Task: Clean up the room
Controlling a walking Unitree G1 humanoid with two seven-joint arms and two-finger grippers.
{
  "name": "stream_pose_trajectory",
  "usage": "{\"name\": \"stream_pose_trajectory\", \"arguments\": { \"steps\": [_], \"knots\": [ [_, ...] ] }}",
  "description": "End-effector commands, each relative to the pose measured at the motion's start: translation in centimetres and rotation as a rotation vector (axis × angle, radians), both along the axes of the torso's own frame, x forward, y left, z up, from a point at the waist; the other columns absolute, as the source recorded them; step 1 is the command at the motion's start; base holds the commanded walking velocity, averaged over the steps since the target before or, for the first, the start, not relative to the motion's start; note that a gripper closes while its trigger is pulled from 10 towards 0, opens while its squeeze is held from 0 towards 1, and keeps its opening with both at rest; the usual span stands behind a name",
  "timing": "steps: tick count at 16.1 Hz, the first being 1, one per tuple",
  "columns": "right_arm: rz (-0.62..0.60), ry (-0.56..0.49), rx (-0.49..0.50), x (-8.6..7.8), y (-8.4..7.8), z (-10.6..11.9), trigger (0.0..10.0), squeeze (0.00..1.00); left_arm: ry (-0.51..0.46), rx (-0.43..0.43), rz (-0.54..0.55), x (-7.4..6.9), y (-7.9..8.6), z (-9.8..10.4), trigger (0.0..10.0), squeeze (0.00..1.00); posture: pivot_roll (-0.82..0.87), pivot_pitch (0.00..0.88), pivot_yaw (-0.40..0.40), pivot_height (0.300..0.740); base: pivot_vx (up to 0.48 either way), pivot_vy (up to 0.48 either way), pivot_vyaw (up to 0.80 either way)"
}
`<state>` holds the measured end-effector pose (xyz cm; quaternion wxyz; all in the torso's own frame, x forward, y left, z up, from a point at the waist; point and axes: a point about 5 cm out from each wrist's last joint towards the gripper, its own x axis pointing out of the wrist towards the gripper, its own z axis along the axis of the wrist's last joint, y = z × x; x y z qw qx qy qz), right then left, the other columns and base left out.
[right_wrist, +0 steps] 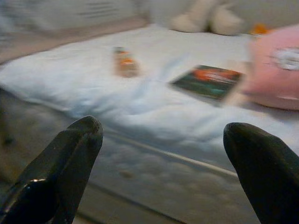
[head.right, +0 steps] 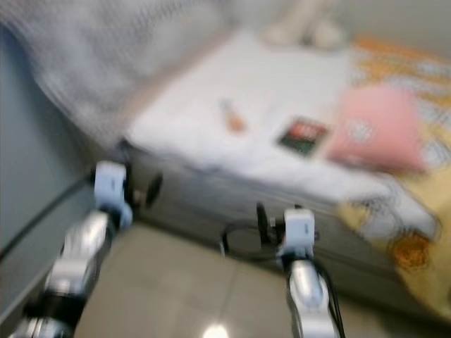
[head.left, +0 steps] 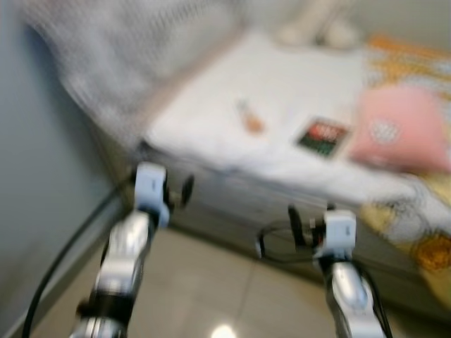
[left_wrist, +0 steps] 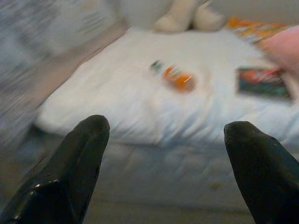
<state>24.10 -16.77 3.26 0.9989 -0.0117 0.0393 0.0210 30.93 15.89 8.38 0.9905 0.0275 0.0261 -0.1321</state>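
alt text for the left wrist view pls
Blurred view along the left gripper, its two black fingers spread wide apart, toward a white bed. On the bed lie a small orange bottle and a dark card-like packet, with a cream plush toy behind.

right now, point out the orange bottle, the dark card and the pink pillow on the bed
orange bottle (left_wrist: 176, 78), left wrist view, on its orange body
dark card (right_wrist: 209, 81), right wrist view, on its middle
pink pillow (head.left: 402, 127), left eye view, on its middle
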Motion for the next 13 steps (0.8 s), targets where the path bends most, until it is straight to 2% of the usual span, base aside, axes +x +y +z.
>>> {"name": "stream_pose_trajectory", "arguments": {
  "steps": [1,2,5,13],
  "knots": [
    [-0.02,-0.003,-0.016,0.3,-0.5,0.2,10.0,0.0,-0.006,-0.004,-0.002,0.4,-0.5,0.1,10.0,0.0,0.0,0.0,0.014,0.735,0.48,0.0,-0.78],
    [-0.021,-0.003,-0.018,0.3,-0.6,0.2,10.0,0.0,-0.008,-0.004,0.006,0.5,-0.4,0.2,10.0,0.0,0.0,0.0,0.014,0.735,0.48,0.0,-0.78],
    [-0.046,0.008,0.012,0.3,-1.0,0.0,10.0,0.0,-0.02,-0.003,0.014,1.1,-0.6,0.6,10.0,0.0,-0.02,0.0,0.018,0.735,0.48,0.0,0.0],
    [-0.017,0.014,0.003,0.0,-0.8,-0.2,10.0,0.0,-0.002,-0.026,0.088,1.7,0.1,0.4,10.0,0.0,-0.02,0.0,0.018,0.735,0.48,0.0,0.0]
  ]
}}
